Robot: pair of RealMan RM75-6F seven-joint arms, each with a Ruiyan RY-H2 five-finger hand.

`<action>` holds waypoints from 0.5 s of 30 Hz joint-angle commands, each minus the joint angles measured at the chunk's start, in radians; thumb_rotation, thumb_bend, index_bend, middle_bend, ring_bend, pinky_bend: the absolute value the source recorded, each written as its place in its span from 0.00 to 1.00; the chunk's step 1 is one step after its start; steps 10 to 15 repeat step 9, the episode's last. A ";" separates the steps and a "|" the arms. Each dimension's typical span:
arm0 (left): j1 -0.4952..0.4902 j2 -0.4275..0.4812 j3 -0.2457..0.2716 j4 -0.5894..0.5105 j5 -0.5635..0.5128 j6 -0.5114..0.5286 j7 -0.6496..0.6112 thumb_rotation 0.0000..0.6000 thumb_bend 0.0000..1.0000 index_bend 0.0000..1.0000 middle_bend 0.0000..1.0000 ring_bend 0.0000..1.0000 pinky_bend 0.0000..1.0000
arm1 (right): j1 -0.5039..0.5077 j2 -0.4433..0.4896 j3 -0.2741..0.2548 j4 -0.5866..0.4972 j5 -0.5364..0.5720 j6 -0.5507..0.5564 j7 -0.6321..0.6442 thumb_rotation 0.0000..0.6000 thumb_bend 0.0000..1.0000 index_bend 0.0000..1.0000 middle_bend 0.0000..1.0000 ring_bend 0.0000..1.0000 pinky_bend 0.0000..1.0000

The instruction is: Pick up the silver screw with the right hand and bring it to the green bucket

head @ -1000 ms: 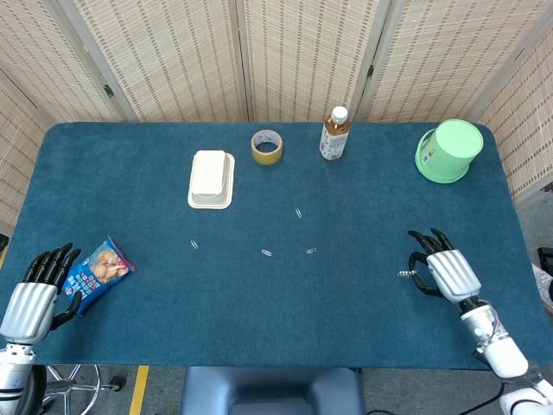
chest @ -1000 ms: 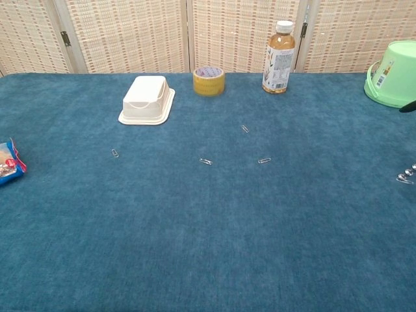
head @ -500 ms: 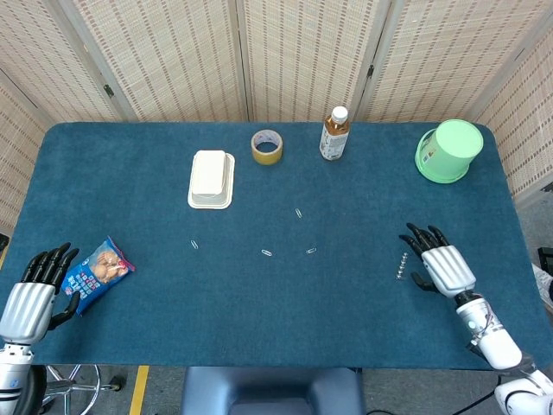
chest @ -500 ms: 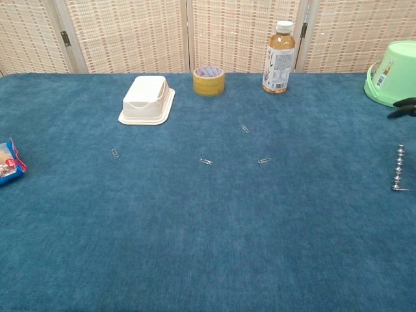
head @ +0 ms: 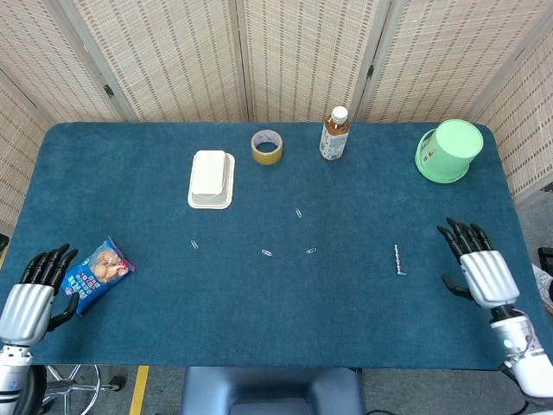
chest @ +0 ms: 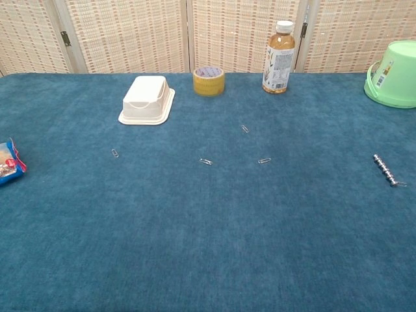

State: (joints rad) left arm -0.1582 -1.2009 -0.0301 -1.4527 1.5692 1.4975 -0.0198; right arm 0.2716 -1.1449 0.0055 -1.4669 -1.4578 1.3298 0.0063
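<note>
The silver screw (head: 398, 259) lies flat on the blue cloth at the right, also seen as the silver screw (chest: 387, 171) in the chest view. My right hand (head: 480, 268) hovers to the right of it, apart from it, fingers spread and holding nothing. The green bucket (head: 448, 150) stands upside down at the far right corner, shown as the green bucket (chest: 394, 73) in the chest view. My left hand (head: 36, 292) hovers at the near left edge with fingers apart, holding nothing. Neither hand shows in the chest view.
A snack packet (head: 97, 272) lies beside my left hand. A white box (head: 212, 179), a tape roll (head: 266, 146) and a tea bottle (head: 334, 134) stand toward the back. Several paper clips (head: 267, 252) are scattered mid-table.
My right hand has let go of the screw and pulled away to the right. The screw now lies alone on the cloth, slightly left of where it was. The left hand has not moved.
</note>
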 commanded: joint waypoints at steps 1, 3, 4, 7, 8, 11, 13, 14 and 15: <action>0.000 0.015 0.002 -0.025 -0.026 -0.028 0.012 1.00 0.52 0.07 0.07 0.10 0.13 | -0.118 0.044 -0.033 -0.089 0.013 0.133 -0.148 1.00 0.34 0.00 0.00 0.00 0.00; -0.003 0.020 0.001 -0.036 -0.034 -0.040 0.022 1.00 0.52 0.07 0.07 0.10 0.13 | -0.157 0.036 -0.047 -0.096 0.003 0.178 -0.166 1.00 0.34 0.00 0.00 0.00 0.00; -0.005 0.020 0.001 -0.039 -0.031 -0.041 0.024 1.00 0.52 0.07 0.07 0.10 0.13 | -0.171 0.030 -0.049 -0.094 -0.001 0.196 -0.165 1.00 0.34 0.00 0.00 0.00 0.00; -0.007 0.017 0.004 -0.038 -0.017 -0.036 0.027 1.00 0.52 0.08 0.07 0.10 0.13 | -0.205 0.009 -0.047 -0.077 -0.011 0.239 -0.111 1.00 0.34 0.00 0.00 0.00 0.00; -0.007 0.016 0.005 -0.038 -0.014 -0.036 0.027 1.00 0.52 0.08 0.07 0.10 0.13 | -0.207 0.017 -0.054 -0.077 -0.016 0.230 -0.104 1.00 0.34 0.00 0.00 0.00 0.00; -0.008 0.015 0.005 -0.035 -0.010 -0.035 0.026 1.00 0.52 0.08 0.07 0.10 0.13 | -0.209 0.027 -0.055 -0.086 -0.021 0.226 -0.091 1.00 0.34 0.00 0.00 0.00 0.00; -0.008 0.015 0.005 -0.035 -0.010 -0.035 0.026 1.00 0.52 0.08 0.07 0.10 0.13 | -0.209 0.027 -0.055 -0.086 -0.021 0.226 -0.091 1.00 0.34 0.00 0.00 0.00 0.00; -0.008 0.015 0.005 -0.035 -0.010 -0.035 0.026 1.00 0.52 0.08 0.07 0.10 0.13 | -0.209 0.027 -0.055 -0.086 -0.021 0.226 -0.091 1.00 0.34 0.00 0.00 0.00 0.00; -0.008 0.015 0.005 -0.035 -0.010 -0.035 0.026 1.00 0.52 0.08 0.07 0.10 0.13 | -0.209 0.027 -0.055 -0.086 -0.021 0.226 -0.091 1.00 0.34 0.00 0.00 0.00 0.00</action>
